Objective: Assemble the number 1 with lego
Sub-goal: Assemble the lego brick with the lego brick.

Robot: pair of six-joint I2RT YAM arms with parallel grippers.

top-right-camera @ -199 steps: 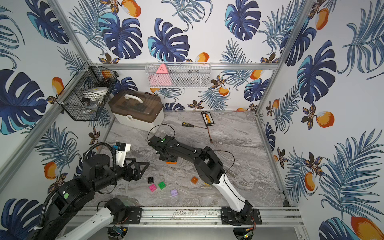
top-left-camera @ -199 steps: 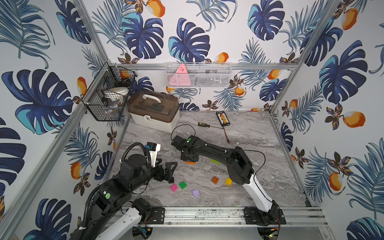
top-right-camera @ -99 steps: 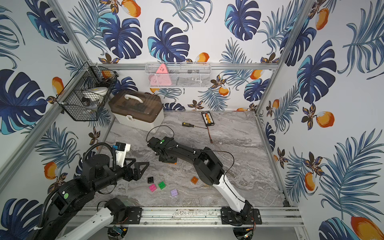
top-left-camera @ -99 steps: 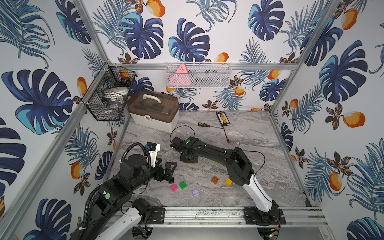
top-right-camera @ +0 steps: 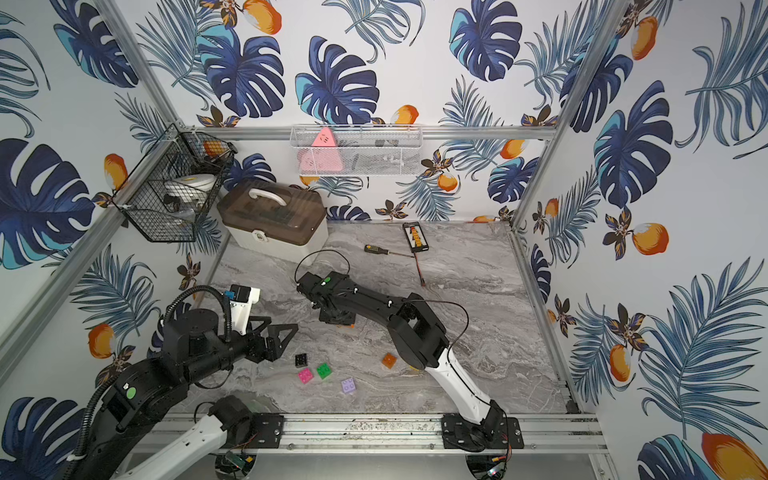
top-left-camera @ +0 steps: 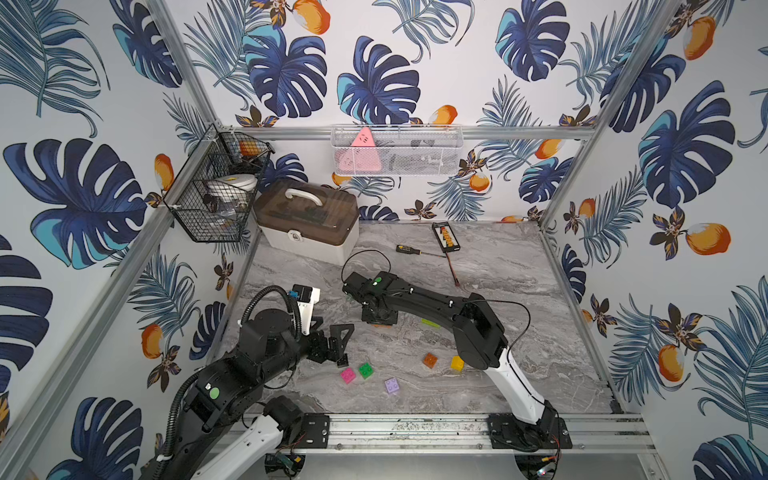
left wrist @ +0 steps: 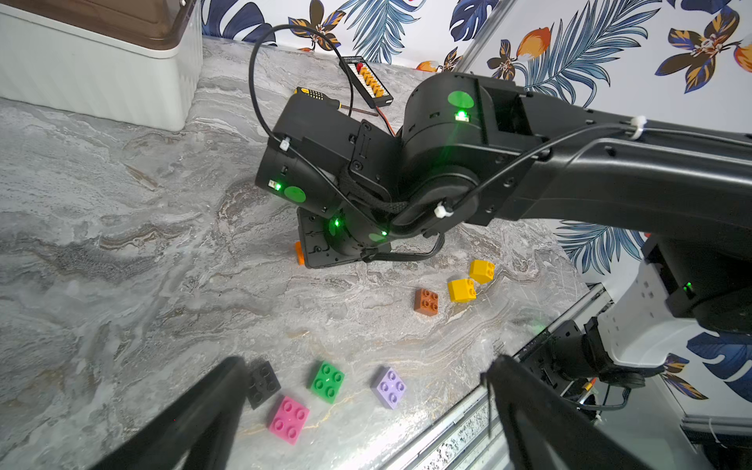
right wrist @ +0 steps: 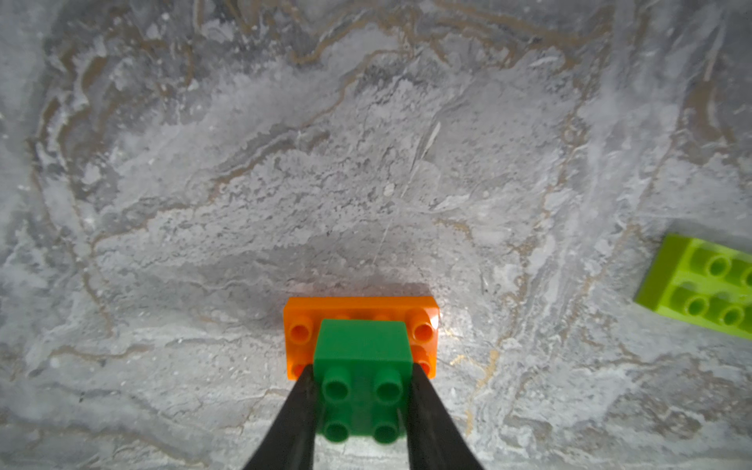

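Observation:
My right gripper point(right wrist: 362, 407) is shut on a dark green square lego brick point(right wrist: 362, 358). That brick sits on the middle of a long orange brick point(right wrist: 299, 325) lying flat on the table. In both top views the wrist point(top-left-camera: 378, 318) hides almost all of this. My left gripper point(left wrist: 364, 366) hangs open and empty well above the table near the front left. Black point(left wrist: 262, 382), pink point(left wrist: 288, 419), green point(left wrist: 327, 380) and lilac point(left wrist: 388, 386) bricks lie below it. Brown point(top-left-camera: 430, 360) and yellow point(top-left-camera: 457, 363) bricks lie further right. A lime brick point(right wrist: 700, 293) lies beside the orange one.
A lidded storage box point(top-left-camera: 307, 224) stands at the back left, under a black wire basket point(top-left-camera: 216, 199). A screwdriver point(top-left-camera: 405, 249) and the black-and-orange abacus point(top-left-camera: 445, 237) lie near the back wall. The right arm's forearm point(top-left-camera: 436, 303) spans the table's middle. A metal rail point(top-left-camera: 415, 428) runs along the front edge.
The right gripper has stayed over the orange brick. The left arm has not moved.

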